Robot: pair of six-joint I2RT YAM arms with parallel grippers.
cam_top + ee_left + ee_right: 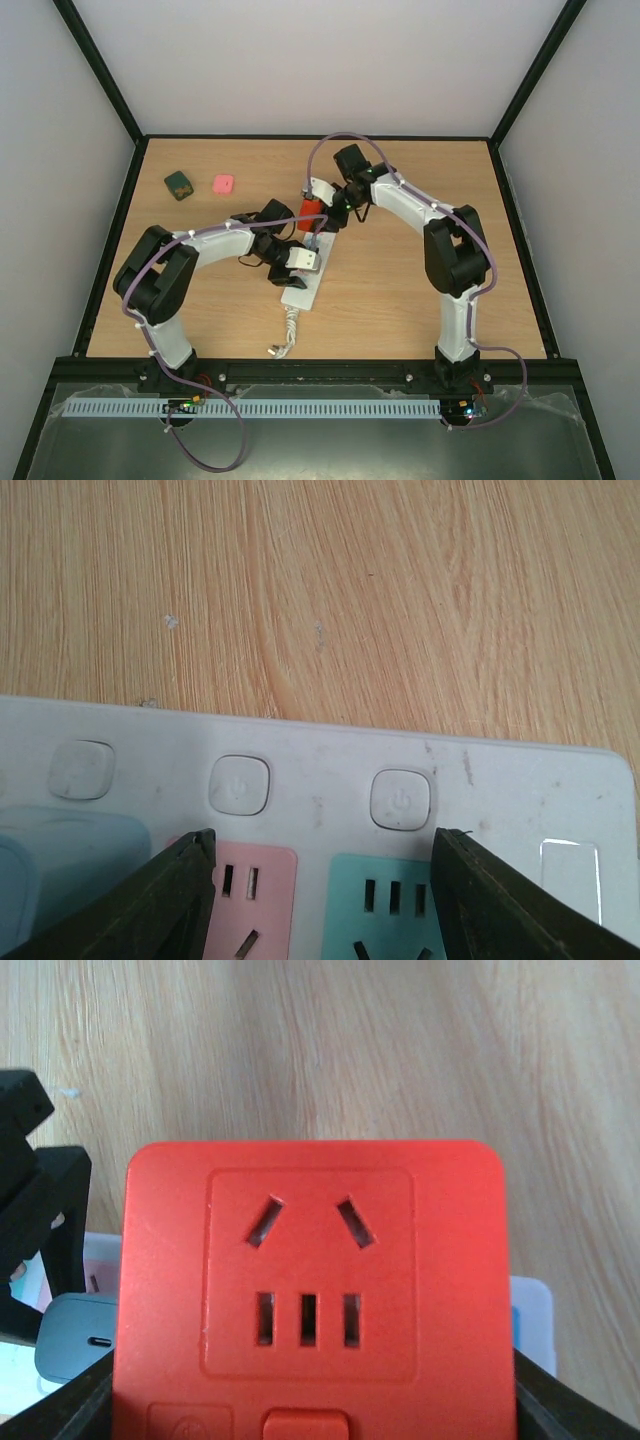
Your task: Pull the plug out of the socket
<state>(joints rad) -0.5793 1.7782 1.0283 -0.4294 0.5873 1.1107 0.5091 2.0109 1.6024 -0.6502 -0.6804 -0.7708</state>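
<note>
The right gripper (pixel 315 1405) clasps a red cube plug (pixel 310 1260) by its sides over the white power strip (pixel 330 755). The left gripper (pixel 322 845), half open and holding nothing, sits on the strip's face.

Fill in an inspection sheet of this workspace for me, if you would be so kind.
Surface: wooden table, light grain.
Job's things: white socket strip lies mid-table; red plug sits at its far end; whether it is seated cannot be told.
Clutter: green cube and pink cube, far left, apart from each other.
Grippers: left gripper open over the strip, fingers flanking the pink outlet and mint outlet; right gripper closed on the red plug's sides.
Cables: purple cables along both arms; the strip's white cord coiled at its near end.
Surroundings: white walls, black frame.
</note>
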